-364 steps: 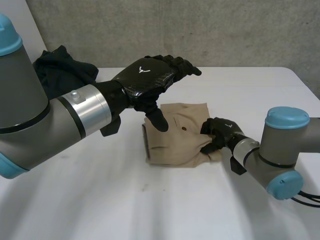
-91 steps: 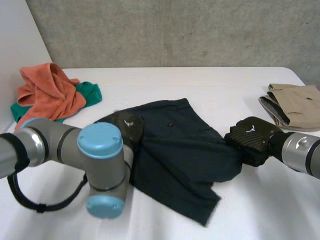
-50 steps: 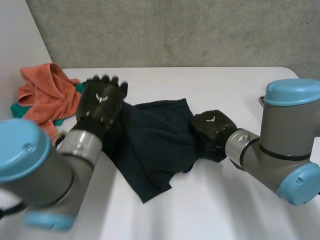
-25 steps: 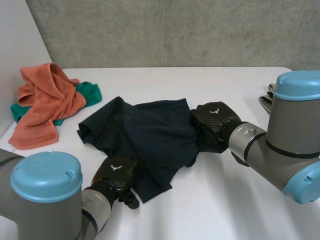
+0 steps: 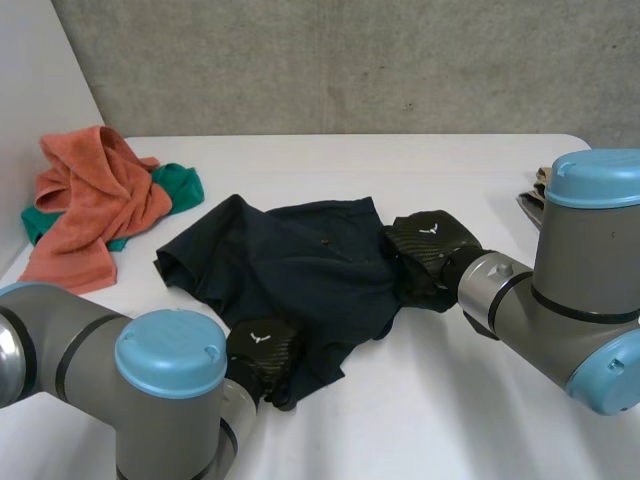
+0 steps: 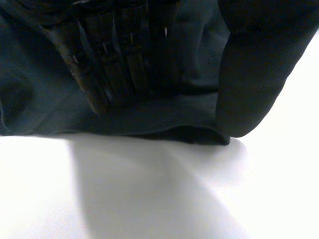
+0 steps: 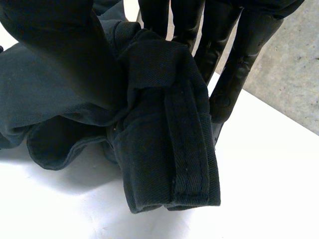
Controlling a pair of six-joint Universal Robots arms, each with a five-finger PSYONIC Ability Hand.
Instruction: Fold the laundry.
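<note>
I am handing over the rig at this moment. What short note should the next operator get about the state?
Left hand: shut on the dark shorts, at the near hem.
Right hand: shut on their bunched waistband.
Shorts lie crumpled mid-table, not yet folded.
Beige garment is set aside behind the right arm.
To do: fold the shorts, then the orange towel and green cloth heaped at far left.

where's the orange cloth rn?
Head view, far left of the table: the orange cloth lies crumpled over a green cloth, just left of the dark shorts.
</note>
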